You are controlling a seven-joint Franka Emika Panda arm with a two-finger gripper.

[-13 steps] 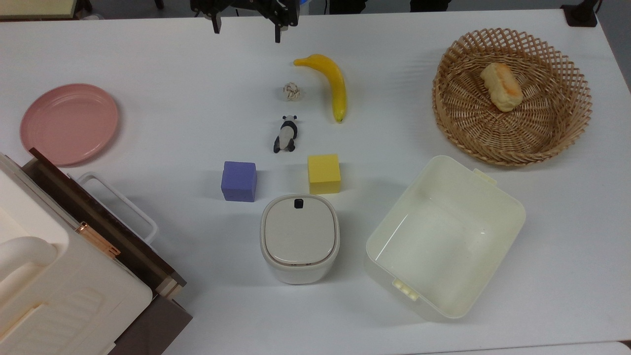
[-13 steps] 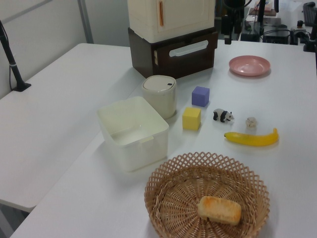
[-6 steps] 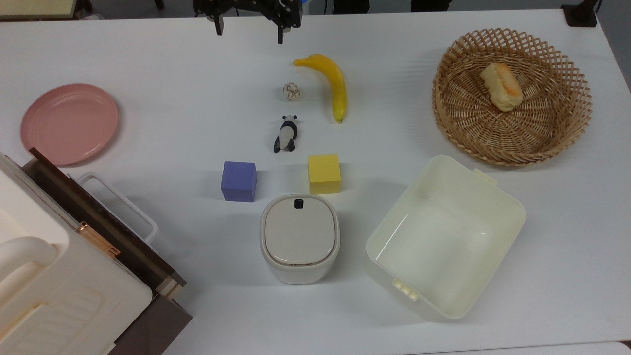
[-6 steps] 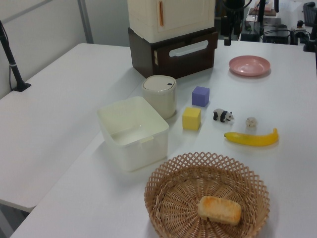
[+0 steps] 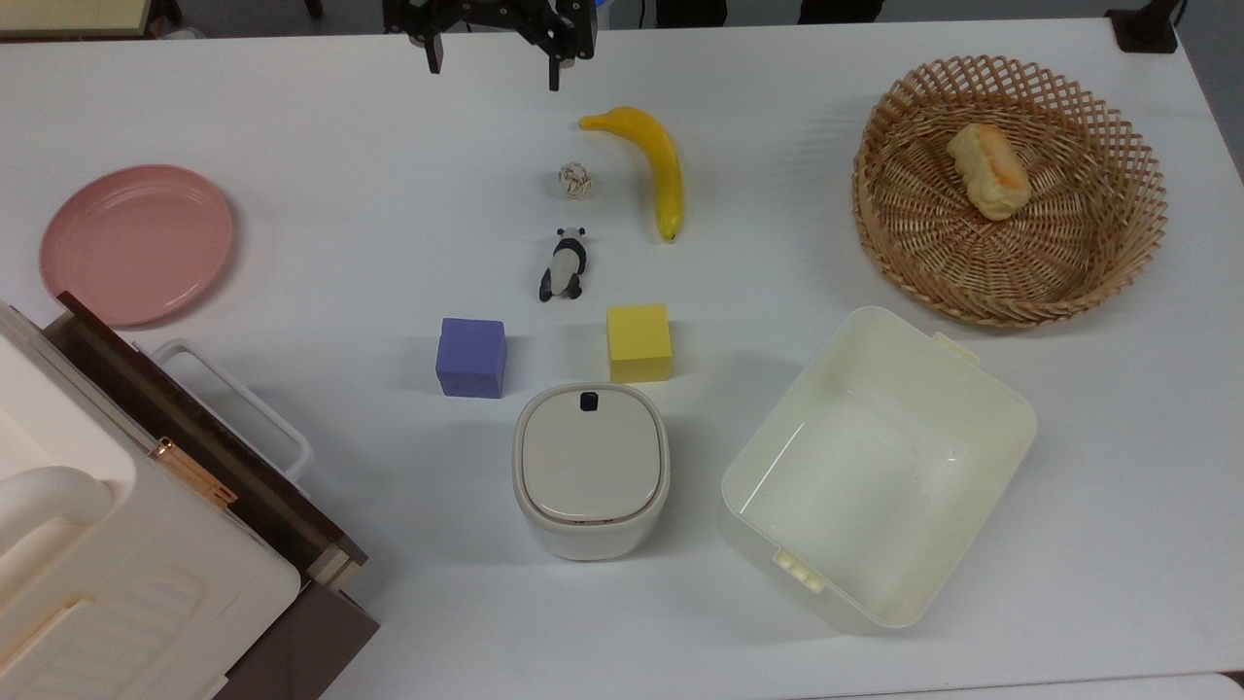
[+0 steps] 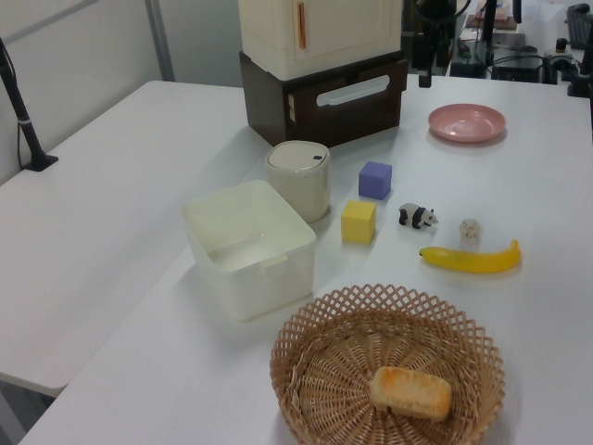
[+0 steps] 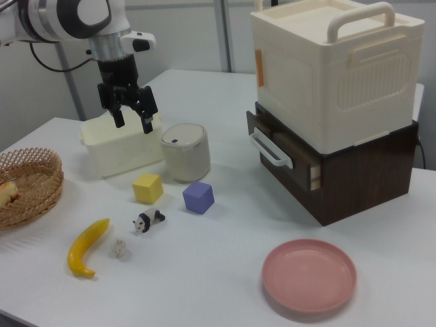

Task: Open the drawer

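Note:
The drawer (image 7: 283, 162) is the dark brown front panel with a white loop handle (image 7: 268, 151), at the bottom of a brown cabinet under a cream case (image 7: 334, 68). It stands at the top view's lower left (image 5: 185, 428) and at the back of the left view (image 6: 357, 100). Its front stands slightly out from the cabinet. My gripper (image 5: 493, 74) hangs open over the far table edge at the top view's top, well away from the handle (image 5: 233, 399). In the right view the gripper (image 7: 133, 125) hovers above the cream tub, nothing between its fingers.
Between gripper and drawer lie a banana (image 5: 656, 165), a small ball (image 5: 575, 181), a panda figure (image 5: 564, 264), a purple cube (image 5: 471, 357), a yellow cube (image 5: 639, 342) and a lidded bin (image 5: 590, 469). A pink plate (image 5: 136, 243), a cream tub (image 5: 1011, 408) and a basket (image 5: 1118, 253) with bread also stand on the table.
The gripper has crept a little further in over the table, downward in the top view. Nothing else has moved.

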